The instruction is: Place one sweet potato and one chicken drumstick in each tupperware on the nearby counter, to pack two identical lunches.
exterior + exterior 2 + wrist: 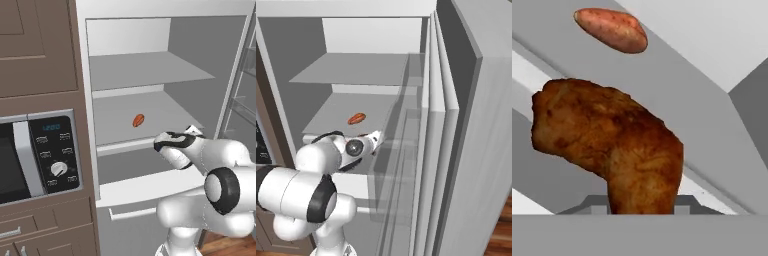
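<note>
In the left base view, the arm reaches into the open fridge (165, 30), where one sweet potato (138, 120) lies on the middle shelf (115, 112).

In the right base view, the same sweet potato (356, 118) rests alone on that shelf, beyond the wrist.

In the hand view, the gripper (643, 207) is closed narrowly on a chicken drumstick (612, 145), its fingers visible on either side of the meat. No tupperware or counter is in sight, so packing progress cannot be judged; this drumstick has yet to reach a container.

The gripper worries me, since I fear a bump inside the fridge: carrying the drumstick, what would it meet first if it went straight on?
Probably the sweet potato on the fridge shelf; it lies ahead of the gripper, beyond the held chicken drumstick, though depth is unclear.
</note>
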Robot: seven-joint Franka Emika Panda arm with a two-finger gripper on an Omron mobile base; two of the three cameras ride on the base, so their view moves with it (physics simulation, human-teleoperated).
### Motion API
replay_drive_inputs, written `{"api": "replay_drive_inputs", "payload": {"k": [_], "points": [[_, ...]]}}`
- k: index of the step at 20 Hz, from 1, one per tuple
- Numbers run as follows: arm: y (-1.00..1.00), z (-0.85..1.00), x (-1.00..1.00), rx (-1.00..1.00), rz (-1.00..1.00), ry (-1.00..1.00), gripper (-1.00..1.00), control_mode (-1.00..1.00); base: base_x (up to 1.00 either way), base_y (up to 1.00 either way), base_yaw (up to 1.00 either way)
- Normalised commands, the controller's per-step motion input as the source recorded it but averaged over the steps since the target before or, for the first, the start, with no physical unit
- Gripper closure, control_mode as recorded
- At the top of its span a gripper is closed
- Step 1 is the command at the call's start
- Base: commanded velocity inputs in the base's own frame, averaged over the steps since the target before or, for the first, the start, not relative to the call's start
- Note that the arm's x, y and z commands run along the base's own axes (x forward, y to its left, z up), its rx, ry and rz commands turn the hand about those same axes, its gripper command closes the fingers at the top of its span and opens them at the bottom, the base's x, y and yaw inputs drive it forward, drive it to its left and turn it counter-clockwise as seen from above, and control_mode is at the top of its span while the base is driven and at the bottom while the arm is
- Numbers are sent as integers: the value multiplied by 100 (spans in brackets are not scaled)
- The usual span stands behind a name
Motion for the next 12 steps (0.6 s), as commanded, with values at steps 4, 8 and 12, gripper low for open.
{"api": "replay_drive_inputs", "payload": {"k": [4,8,12], "points": [[1,97,-99,0,0,35,100,-100,0,0,0],[0,100,-79,0,0,61,100,-100,0,0,0],[0,95,-81,0,0,79,100,-100,0,0,0]]}}
